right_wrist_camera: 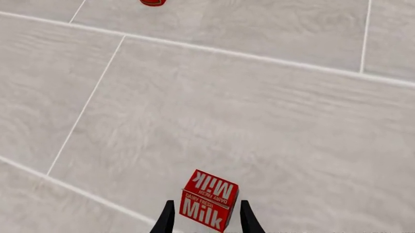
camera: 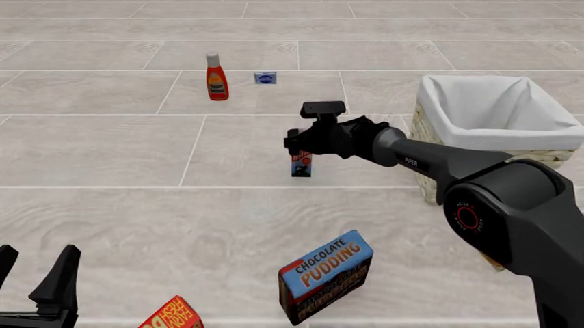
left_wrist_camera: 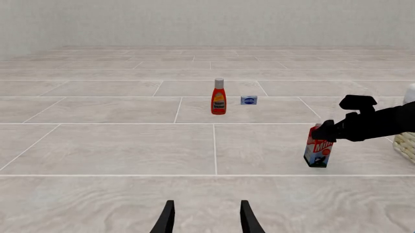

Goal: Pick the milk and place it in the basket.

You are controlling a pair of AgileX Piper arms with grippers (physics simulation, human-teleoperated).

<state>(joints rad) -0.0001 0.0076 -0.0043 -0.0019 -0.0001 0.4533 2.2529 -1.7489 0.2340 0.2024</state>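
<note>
Tiled floor (camera: 109,150): milk (right_wrist_camera: 209,200) upright btwn right claw (right_wrist_camera: 207,218) fingers, grip unclear; left claw (left_wrist_camera: 207,218) open, empty.

Reds and blues on a pale floor

The milk (right_wrist_camera: 209,200) has a red top with white lettering; the basket (camera: 429,147) is pale wicker, white-lined; the ketchup bottle (camera: 216,78) is red; the pudding box (camera: 325,276) is blue.

Right gripper (camera: 301,143) reaches forward, seemingly parted; left gripper (camera: 37,277) spread.
</note>
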